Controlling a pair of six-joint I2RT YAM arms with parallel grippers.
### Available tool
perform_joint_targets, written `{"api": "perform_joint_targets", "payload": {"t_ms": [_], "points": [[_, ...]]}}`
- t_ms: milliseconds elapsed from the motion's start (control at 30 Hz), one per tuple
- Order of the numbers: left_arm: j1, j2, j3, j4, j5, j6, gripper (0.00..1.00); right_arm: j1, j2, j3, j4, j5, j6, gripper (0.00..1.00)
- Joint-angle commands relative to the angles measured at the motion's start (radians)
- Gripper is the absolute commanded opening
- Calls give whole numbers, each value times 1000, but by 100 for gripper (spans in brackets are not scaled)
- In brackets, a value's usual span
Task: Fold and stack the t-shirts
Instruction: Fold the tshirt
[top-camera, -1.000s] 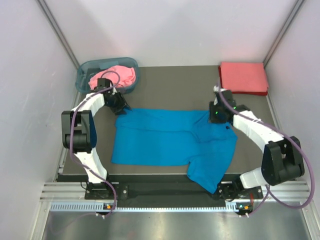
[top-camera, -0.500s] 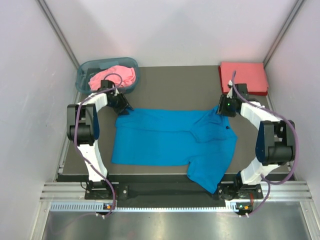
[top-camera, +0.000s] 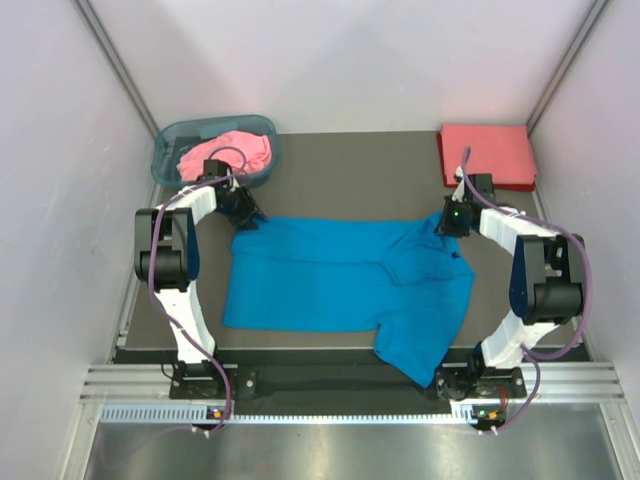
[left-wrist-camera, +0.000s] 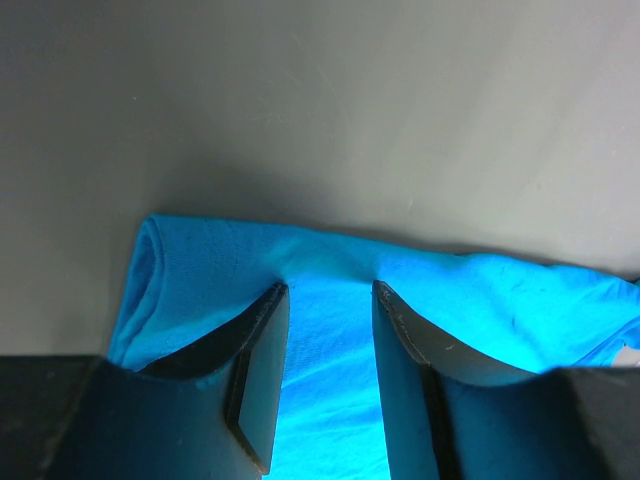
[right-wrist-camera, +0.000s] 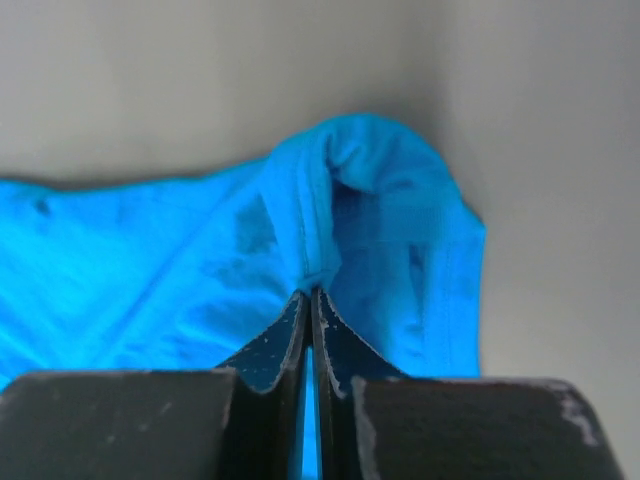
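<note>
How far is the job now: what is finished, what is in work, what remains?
Done: the coral-red t-shirt lies folded at the far right corner. In hand: the blue t-shirt lies spread out; the right gripper is pinched on its far edge, the left gripper open over the other far corner. Left: folding and stacking it, then the pink t-shirt in the basket.

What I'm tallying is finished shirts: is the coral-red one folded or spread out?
Folded: the coral-red t-shirt lies as a compact, straight-edged rectangle at the far right.
</note>
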Motion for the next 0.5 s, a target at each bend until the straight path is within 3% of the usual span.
{"api": "perform_joint_targets", "payload": {"t_ms": [0,467], "points": [[3,28,-12,-3,-137,24,45,-51,-71,-24,13,47,13,0],[4,25,-12,-29,-189,31,45,-70,-170,-170,-4,100,90,0]]}}
